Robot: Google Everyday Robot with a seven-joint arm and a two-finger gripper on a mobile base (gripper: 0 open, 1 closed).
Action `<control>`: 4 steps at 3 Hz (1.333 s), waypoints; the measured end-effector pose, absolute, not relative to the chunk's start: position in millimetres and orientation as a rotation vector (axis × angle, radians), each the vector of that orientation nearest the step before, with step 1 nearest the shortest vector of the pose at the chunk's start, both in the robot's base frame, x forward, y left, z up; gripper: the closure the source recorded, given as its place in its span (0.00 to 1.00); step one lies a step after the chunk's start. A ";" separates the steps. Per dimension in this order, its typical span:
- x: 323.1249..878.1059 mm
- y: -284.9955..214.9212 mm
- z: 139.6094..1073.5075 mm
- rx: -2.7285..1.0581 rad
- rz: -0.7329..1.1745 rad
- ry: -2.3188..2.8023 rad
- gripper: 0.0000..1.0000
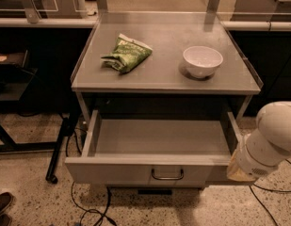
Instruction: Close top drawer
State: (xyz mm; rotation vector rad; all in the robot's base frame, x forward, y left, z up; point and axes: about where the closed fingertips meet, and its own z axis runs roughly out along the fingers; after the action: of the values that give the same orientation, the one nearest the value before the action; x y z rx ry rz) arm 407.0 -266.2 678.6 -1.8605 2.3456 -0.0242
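The top drawer is a wide grey metal drawer under the table top, pulled partly out, with a bare shallow tray. Its flat front panel faces me, with a small dark loop handle at its centre. My white arm comes in from the lower right. My gripper is at the arm's tan end, against the right end of the drawer's front panel.
A grey metal table stands over the drawer, with a green snack bag at left and a white bowl at right. Black cables lie on the speckled floor. A dark stand is at left.
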 end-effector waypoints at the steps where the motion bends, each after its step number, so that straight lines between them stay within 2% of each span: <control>1: 410.4 -264.4 678.6 -1.861 -0.020 2.341 1.00; 3: 445.4 -254.6 678.1 -1.832 -0.050 2.325 1.00; 4: 487.4 -240.1 695.2 -1.801 -0.105 2.274 1.00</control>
State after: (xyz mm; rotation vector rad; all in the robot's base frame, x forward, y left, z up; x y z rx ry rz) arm 487.4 -240.1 695.2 -1.8013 2.2739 -0.1049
